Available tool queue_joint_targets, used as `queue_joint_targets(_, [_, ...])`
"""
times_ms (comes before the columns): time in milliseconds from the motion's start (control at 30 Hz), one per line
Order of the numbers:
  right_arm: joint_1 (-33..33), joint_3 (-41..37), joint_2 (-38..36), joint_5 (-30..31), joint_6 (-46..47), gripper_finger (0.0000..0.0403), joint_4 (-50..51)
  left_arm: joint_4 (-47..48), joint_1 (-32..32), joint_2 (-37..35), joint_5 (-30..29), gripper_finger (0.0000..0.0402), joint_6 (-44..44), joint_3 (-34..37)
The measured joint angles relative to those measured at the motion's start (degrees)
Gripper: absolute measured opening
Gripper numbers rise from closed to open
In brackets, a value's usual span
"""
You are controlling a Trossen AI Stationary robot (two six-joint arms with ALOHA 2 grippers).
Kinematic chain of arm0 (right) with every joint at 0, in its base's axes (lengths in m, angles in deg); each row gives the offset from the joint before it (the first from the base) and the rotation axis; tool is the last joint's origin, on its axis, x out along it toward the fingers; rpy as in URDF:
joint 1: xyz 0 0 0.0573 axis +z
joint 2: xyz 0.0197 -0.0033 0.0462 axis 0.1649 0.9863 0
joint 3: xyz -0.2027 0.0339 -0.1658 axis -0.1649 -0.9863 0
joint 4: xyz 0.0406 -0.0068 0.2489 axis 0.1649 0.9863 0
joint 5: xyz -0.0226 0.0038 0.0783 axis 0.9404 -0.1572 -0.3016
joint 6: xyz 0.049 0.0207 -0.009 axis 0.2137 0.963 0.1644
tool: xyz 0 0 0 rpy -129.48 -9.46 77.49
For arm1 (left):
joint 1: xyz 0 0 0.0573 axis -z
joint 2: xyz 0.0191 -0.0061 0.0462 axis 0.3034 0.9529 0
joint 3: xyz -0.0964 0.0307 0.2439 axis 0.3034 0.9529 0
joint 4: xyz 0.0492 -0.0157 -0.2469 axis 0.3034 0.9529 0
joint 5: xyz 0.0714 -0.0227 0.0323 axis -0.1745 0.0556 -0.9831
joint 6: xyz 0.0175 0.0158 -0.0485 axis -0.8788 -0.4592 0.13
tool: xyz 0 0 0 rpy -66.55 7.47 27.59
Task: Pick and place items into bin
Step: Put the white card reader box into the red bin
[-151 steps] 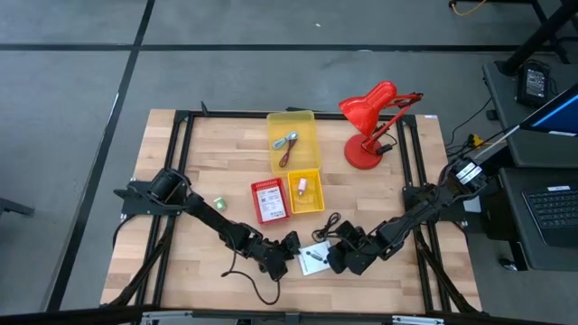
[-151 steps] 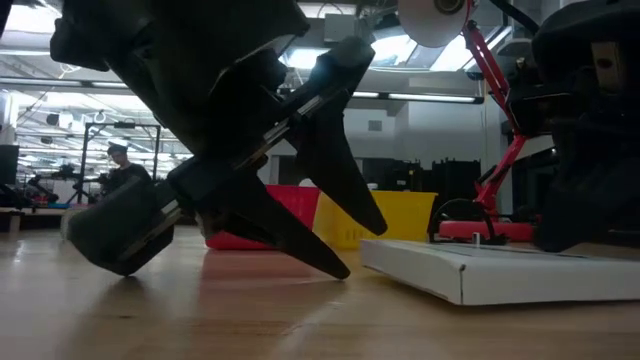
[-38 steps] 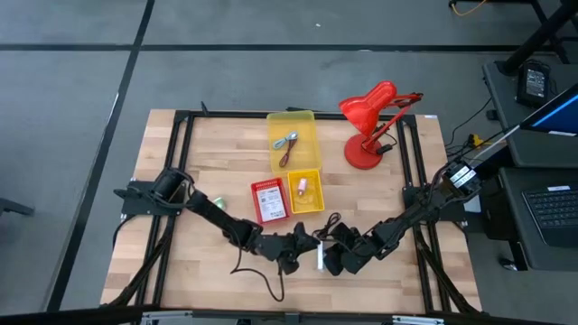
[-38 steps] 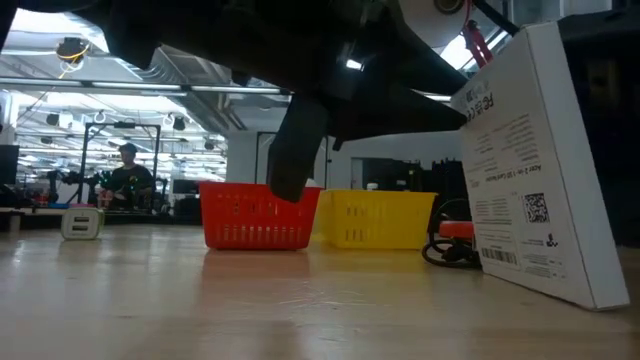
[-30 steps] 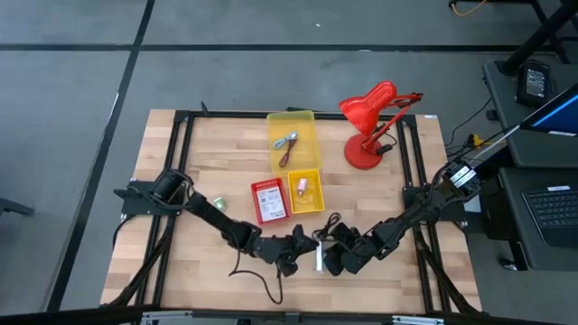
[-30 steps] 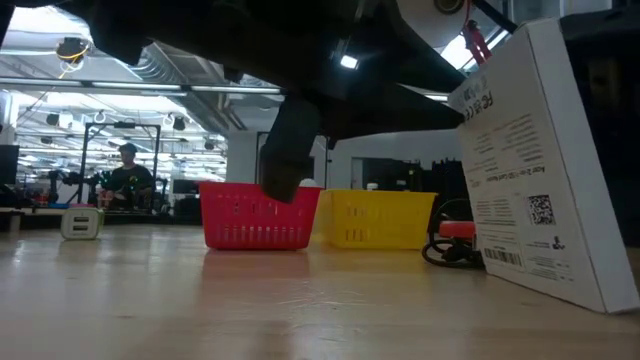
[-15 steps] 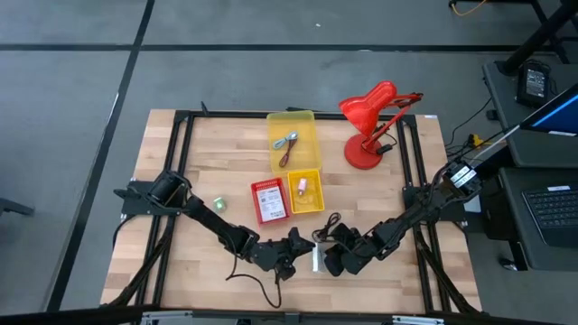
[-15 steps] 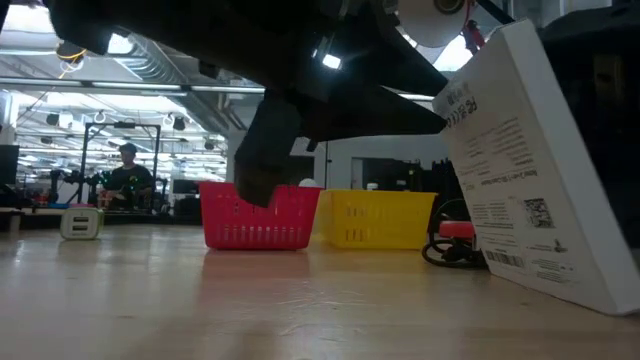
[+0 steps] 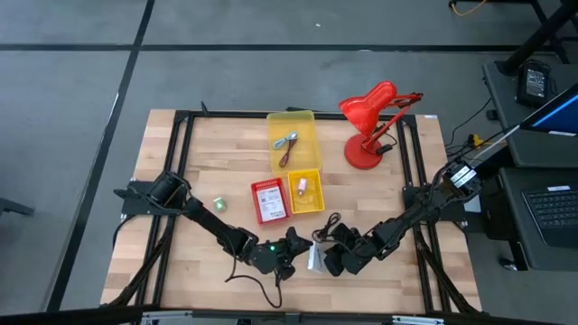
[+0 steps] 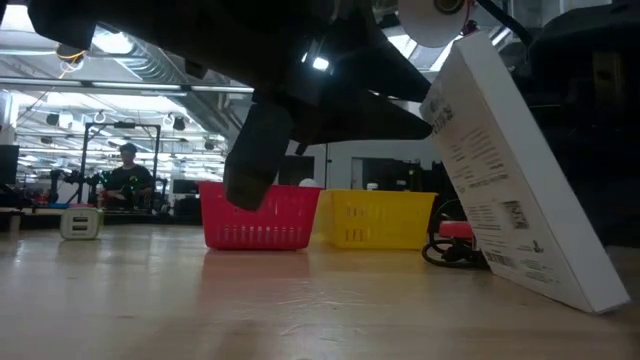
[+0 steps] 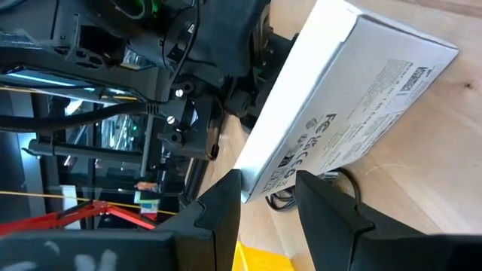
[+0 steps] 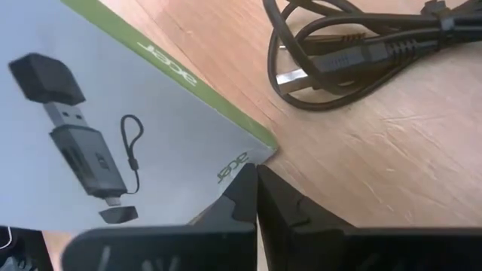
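Left gripper (image 11: 267,199) pinching flat white printed box (image 10: 510,170) by one edge, tilted on wood just beside coiled black cable (image 12: 354,53). Right gripper (image 12: 252,188) closed, bracing box corner. Lift clear before swinging to yellow bin (image 9: 293,144).

A light butcher-block wooden table (image 9: 199,162) framed by black metal rails (image 9: 184,116) stands on a grey concrete floor (image 9: 81,108) crossed by dark seams. A big red desk lamp (image 9: 372,122) sits near the table's far right corner. To the right, a dark side desk (image 9: 542,212) carries an open laptop (image 9: 553,209). Across the table top, the room beyond is a large workshop hall with bright ceiling strip lights (image 10: 120,45), overhead beams and black equipment frames (image 10: 100,135). A person (image 10: 127,172) sits far off at the left among benches.
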Motion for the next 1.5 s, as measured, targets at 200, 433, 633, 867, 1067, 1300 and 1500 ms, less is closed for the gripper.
queue_joint_targets(200, [0.0, 0.0, 0.0, 0.0, 0.0, 0.0000, 0.0, 0.4, 1.0, 0.0, -2.3, 0.0123, -1.5, 0.0])
queue_joint_targets(433, [0.0, 0.0, 0.0, 0.0, 0.0, 0.0000, 0.0, 0.4, 1.5, 0.1, -3.1, 0.0123, -2.0, 0.0])
queue_joint_targets(633, [-0.1, 0.0, 0.0, 0.0, 0.0, 0.0000, 0.1, 0.4, 1.6, 0.1, -3.8, 0.0123, -2.4, 0.0])
queue_joint_targets(867, [-0.1, 0.0, 0.0, 0.0, 0.0, 0.0000, 0.1, -0.1, 2.2, -0.8, -6.1, 0.0123, -2.5, 0.0])
queue_joint_targets(1067, [0.0, 0.0, 0.0, 0.0, 0.0, 0.0000, 0.2, 2.7, 2.3, -0.9, -0.1, 0.0123, -0.3, 0.0])
queue_joint_targets(1300, [0.0, 0.0, 0.0, 0.0, 0.0, 0.0000, 0.2, 3.1, 2.1, -1.0, -0.7, 0.0123, -0.3, 0.0])
queue_joint_targets(1500, [0.0, 0.0, 0.0, 0.0, 0.0, 0.0000, 0.2, 3.1, 2.2, -1.0, -0.7, 0.0123, -1.0, 0.0])
